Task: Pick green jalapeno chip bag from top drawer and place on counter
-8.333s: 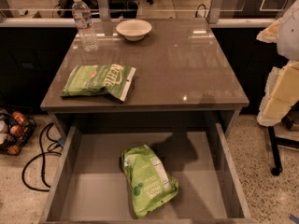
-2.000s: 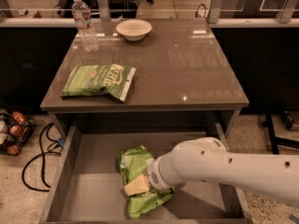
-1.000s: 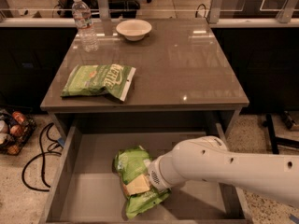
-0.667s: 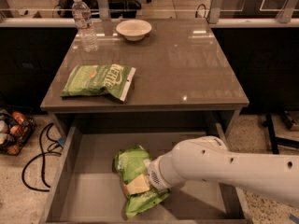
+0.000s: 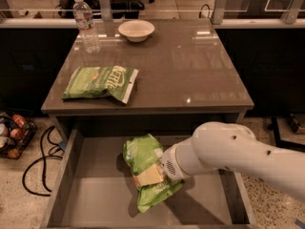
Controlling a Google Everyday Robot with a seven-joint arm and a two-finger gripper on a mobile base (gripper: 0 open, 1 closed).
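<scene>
The green jalapeno chip bag [image 5: 145, 159] is inside the open top drawer [image 5: 90, 194], tilted, with its upper end raised. My gripper [image 5: 151, 174] reaches in from the right on the white arm [image 5: 238, 154]. One cream finger [image 5: 147, 176] lies across the bag's middle and the gripper is shut on the bag. The other finger is hidden behind the bag. The glossy grey-brown counter [image 5: 190, 70] is right above the drawer.
A flatter green "KETTLE" bag [image 5: 100, 82] lies on the counter's front left. A water bottle [image 5: 86, 24] and a white bowl [image 5: 136, 30] stand at the back. Cables [image 5: 38, 161] and a basket [image 5: 12, 135] are on the floor at left.
The gripper came into the drawer and closed on the bag. Over the last second the bag has risen slightly and tilted, shifting up and right with the gripper.
</scene>
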